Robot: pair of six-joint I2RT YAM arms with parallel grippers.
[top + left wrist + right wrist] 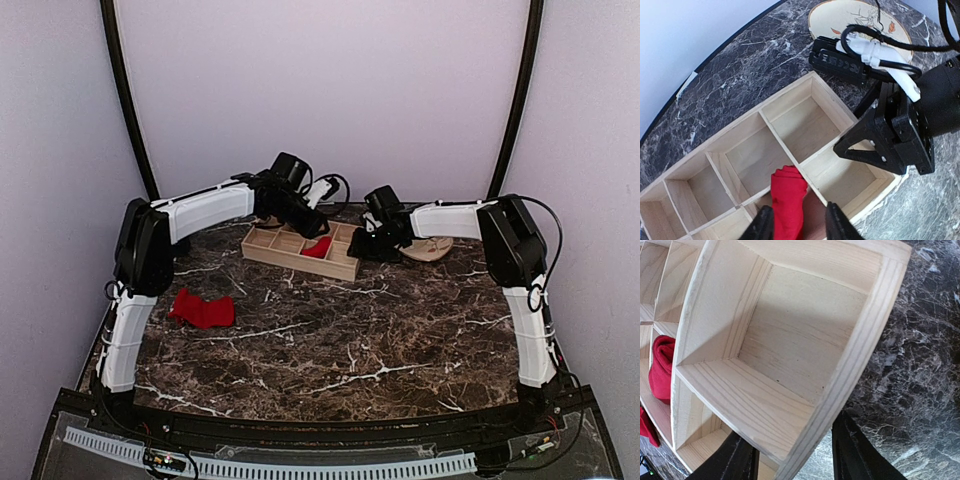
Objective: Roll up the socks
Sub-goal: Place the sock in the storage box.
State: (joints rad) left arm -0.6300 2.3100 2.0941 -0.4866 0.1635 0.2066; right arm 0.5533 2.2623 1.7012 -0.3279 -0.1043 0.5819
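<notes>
One of the socks (788, 197) is rolled into a bright red bundle and lies in the wooden tray (805, 87), resting against a divider; it also shows as the red bundle (318, 247) in the top view. My left gripper (799, 225) hangs over it, open, with both fingers clear of the fabric. The other of the socks (202, 310) lies crumpled on the marble at the left. My right gripper (792, 460) is partly open at the tray's right end corner (860, 355), one finger inside and one outside.
A round patterned plate (430, 250) sits just right of the tray, behind my right arm. The tray's other compartments (805, 122) hold nothing. Curved black frame posts and pale walls close off the back of the marble table (350, 350).
</notes>
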